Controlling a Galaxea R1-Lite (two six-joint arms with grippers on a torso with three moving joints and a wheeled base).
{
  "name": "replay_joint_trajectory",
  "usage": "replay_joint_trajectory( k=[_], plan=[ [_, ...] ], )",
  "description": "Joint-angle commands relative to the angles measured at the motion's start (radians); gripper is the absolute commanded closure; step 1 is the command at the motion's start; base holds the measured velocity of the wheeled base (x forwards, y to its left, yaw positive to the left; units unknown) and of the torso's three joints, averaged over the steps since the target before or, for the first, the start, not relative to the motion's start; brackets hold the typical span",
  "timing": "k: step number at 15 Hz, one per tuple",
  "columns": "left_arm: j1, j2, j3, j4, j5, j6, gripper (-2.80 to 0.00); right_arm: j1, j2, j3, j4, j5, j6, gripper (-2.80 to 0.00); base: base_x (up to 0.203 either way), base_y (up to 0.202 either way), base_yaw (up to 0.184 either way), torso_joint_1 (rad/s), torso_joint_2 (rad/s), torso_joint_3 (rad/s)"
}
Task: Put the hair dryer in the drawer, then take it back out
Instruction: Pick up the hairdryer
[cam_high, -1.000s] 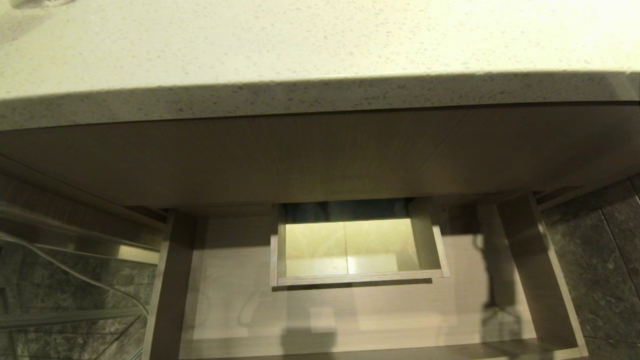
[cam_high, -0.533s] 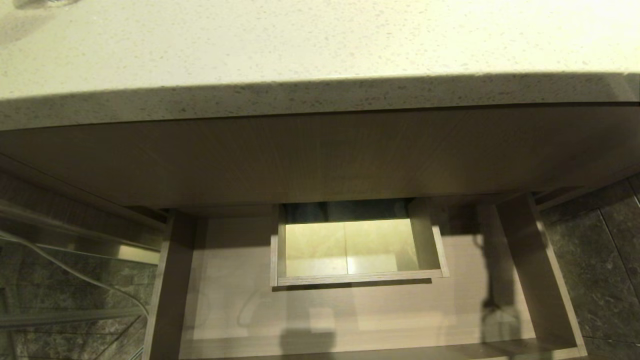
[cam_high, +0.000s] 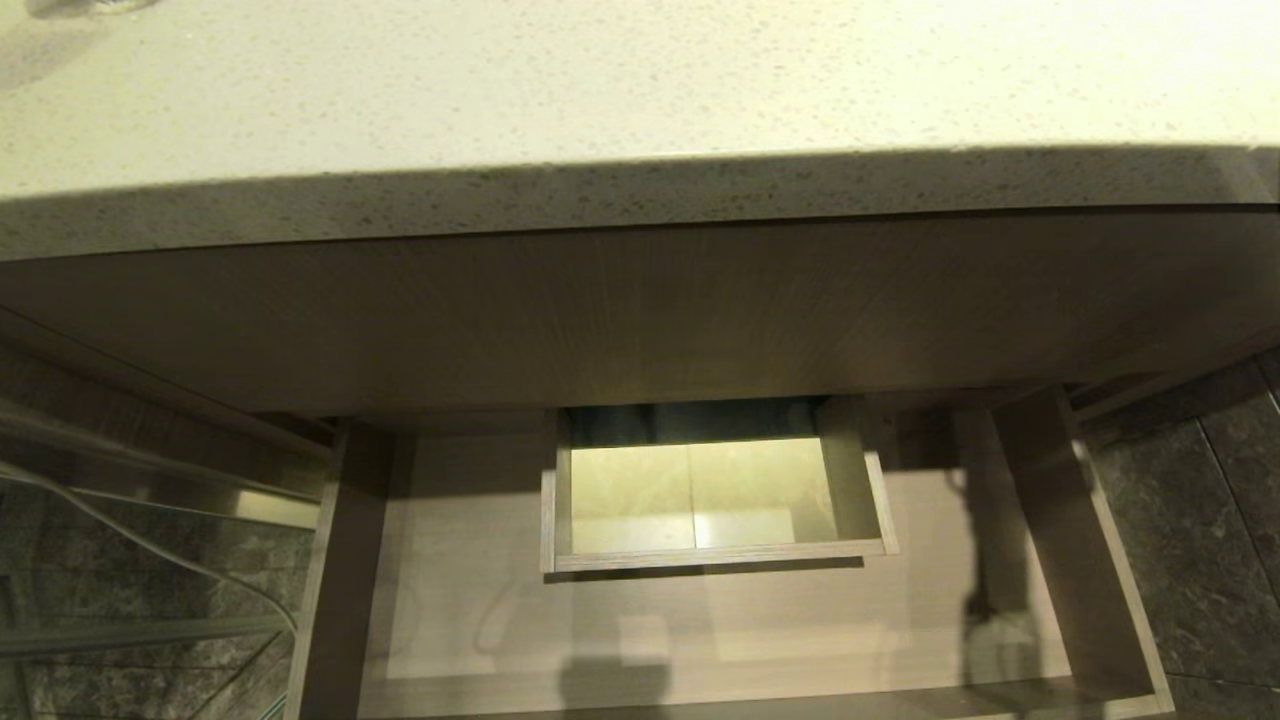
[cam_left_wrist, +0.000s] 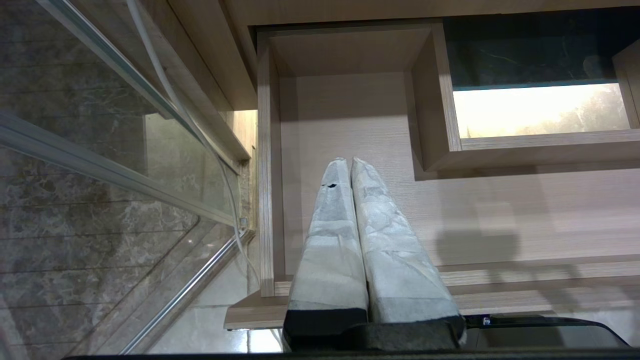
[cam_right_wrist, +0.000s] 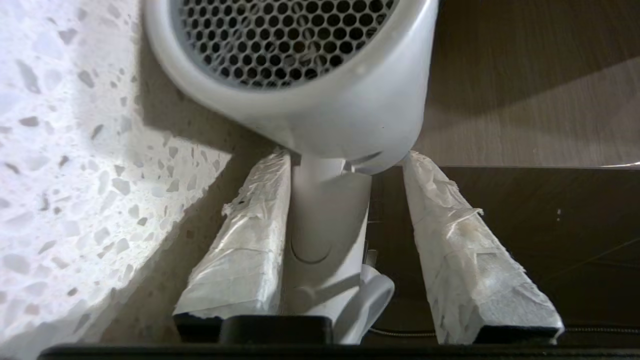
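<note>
The white hair dryer (cam_right_wrist: 300, 75) fills the right wrist view, its perforated grille toward the camera and its slim handle (cam_right_wrist: 325, 225) running back between my right gripper's fingers. My right gripper (cam_right_wrist: 347, 156) is open around that handle: one padded finger (cam_right_wrist: 250, 240) lies against it, the other (cam_right_wrist: 465, 240) stands apart with a dark gap. The dryer is beside the speckled countertop's edge (cam_right_wrist: 60, 150). The drawer (cam_high: 480, 600) is pulled out under the counter, its floor bare around the walled cut-out (cam_high: 715, 555). My left gripper (cam_left_wrist: 348, 161) hangs shut and empty over the drawer's left end (cam_left_wrist: 340, 115).
The speckled countertop (cam_high: 600, 80) overhangs a wood-grain front panel (cam_high: 640, 310) above the drawer. A glass panel (cam_high: 120, 560) with a thin white cable (cam_left_wrist: 190, 115) stands on the left. Dark stone floor tiles (cam_high: 1200, 520) lie on the right.
In the head view the scene holds still; only a faint shadow on the drawer floor's right side has crept slightly toward the drawer's front.
</note>
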Motion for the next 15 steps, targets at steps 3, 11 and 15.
replay_joint_trajectory(
  k=[3,11,15],
  plan=[
    [0.0,0.0,0.0,0.0,0.0,0.0,0.0,0.0,0.0,0.003,-0.002,0.0,-0.007,0.0,0.0,0.0,0.0,0.0,0.0,0.0],
    [0.0,0.0,0.0,0.0,0.0,-0.001,0.0,0.001,-0.035,0.015,0.01,0.003,-0.007,0.0,0.0,0.0,0.0,0.0,0.0,0.0],
    [0.0,0.0,0.0,0.0,0.0,-0.001,0.0,0.001,-0.08,0.032,0.02,0.002,-0.007,0.0,0.0,0.0,0.0,0.0,0.0,0.0]
  ],
)
